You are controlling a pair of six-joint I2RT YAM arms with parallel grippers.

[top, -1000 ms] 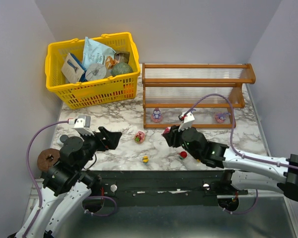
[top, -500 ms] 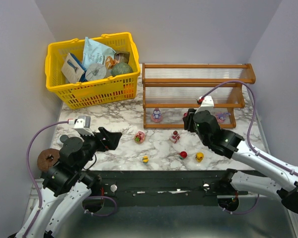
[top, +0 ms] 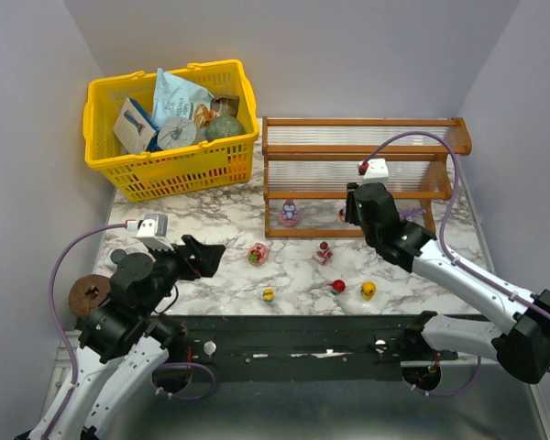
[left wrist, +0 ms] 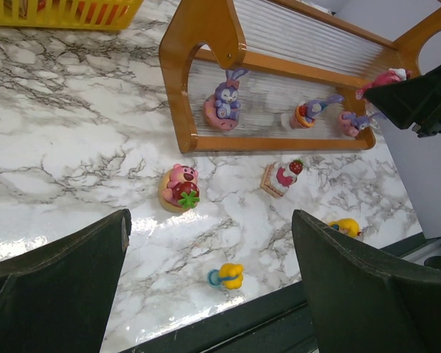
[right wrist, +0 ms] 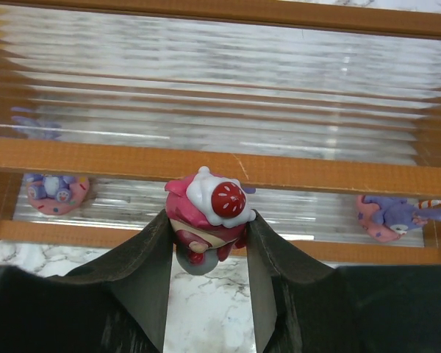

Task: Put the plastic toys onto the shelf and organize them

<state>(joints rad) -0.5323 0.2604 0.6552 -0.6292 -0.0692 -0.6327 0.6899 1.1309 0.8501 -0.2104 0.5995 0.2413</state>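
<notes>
Plastic toys, loose on the white marbled tabletop [top: 192, 220]: small yellow duck [top: 269, 294], red round piece [top: 337, 286] and yellow figurine [top: 368, 291] nearest; pink bear figurine [top: 258, 253] and strawberry-cake piece [top: 323, 252] beyond. We note the left gripper [top: 206, 255] at the bear's 9 o'clock, jaws spread, empty. Right gripper [right wrist: 209, 220] is clenched on a pink strawberry-topped cupcake toy [right wrist: 206, 206] before the orange-brown wooden stepped shelf [top: 357, 148]. A purple bunny figurine [top: 290, 214] sits on the lowest tier at 9 o'clock.

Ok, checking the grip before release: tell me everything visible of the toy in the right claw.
The toy is a glossy pink plastic figure topped with white cream and a red strawberry, a grey round part underneath. It sits upright, pinched on both sides by the right claw, in front of the shelf.
</notes>
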